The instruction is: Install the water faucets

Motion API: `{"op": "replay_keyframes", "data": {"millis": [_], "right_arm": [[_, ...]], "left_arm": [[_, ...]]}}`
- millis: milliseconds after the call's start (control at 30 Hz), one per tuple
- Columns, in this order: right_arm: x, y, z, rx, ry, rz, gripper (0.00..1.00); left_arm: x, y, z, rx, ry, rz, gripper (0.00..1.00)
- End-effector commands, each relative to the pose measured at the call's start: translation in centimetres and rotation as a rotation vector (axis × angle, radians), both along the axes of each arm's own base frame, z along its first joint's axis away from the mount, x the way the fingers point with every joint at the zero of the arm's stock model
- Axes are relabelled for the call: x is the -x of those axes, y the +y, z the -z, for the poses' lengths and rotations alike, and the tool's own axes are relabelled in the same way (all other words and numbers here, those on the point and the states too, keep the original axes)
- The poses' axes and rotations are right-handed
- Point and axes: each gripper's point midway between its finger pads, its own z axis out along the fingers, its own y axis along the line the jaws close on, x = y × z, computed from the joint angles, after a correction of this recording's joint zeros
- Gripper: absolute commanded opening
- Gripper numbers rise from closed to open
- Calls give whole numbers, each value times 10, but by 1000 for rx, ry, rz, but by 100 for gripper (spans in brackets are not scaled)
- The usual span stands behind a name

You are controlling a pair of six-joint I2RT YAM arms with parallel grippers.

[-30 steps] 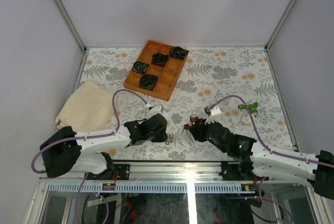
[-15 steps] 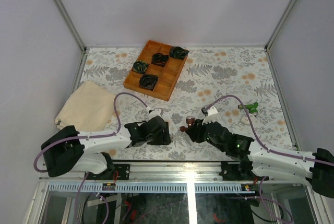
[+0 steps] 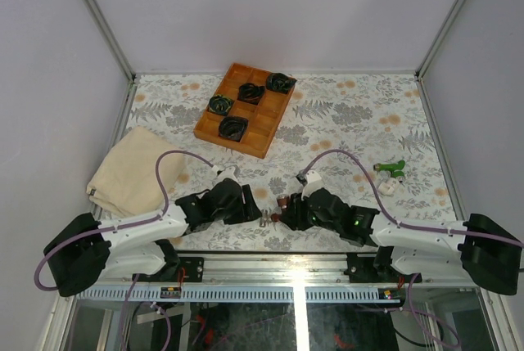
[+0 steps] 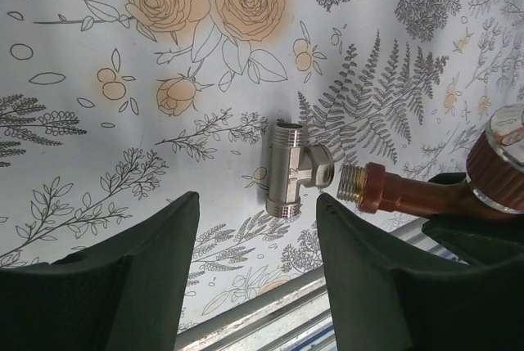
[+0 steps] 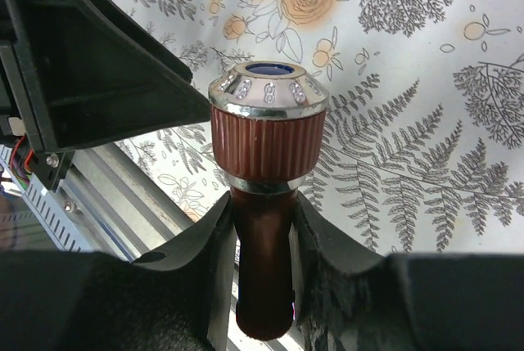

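Nothing is installed yet: jaws of the right gripper (image 5: 264, 228) clamp the red-brown faucet (image 4: 409, 191), its threads at the tee fitting (image 4: 295, 169); jaws of the left gripper (image 4: 258, 213) gape empty; the green faucet (image 3: 391, 168) lies untouched at mid-right.

- Left wrist view: the red-brown faucet (image 4: 409, 191) runs off the right edge, so its knob is cropped. Whether its threaded tip touches the silver tee fitting (image 4: 295, 169) cannot be told.
- Same view: the bottom edge cuts off both fingers of the left end effector (image 4: 258, 204).
- Right wrist view: the faucet's lower stem shows between the fingers of the right end effector (image 5: 262, 232), but its threaded end is hidden.
- Top view: the green faucet (image 3: 391, 168) and the white piece (image 3: 386, 188) are too small for detail.
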Motion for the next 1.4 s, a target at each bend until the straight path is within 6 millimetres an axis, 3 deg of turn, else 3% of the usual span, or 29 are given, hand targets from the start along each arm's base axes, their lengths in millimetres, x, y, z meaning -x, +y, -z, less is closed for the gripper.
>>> {"op": "replay_keyframes", "data": {"millis": [0,167,433,1067,1367], "right_arm": [[-6,22,-38,-94,-55,-32,0],[-10,18,-45,-79,-77,-12,0],[-11,23,-28,-7,-41,-20,0],[-19,0,-3,121,-23,68,0],[-17,15,-34,2,-66,23,0]], "left_arm": [[-5,-5,-8,48,-23,-7,58],[-4,-7,-8,56,-21,-3,58],[-4,-11,-9,68,-14,6,59],[0,-23,-5,110,17,40,61],[-1,-23,-7,125,10,27,61]]}}
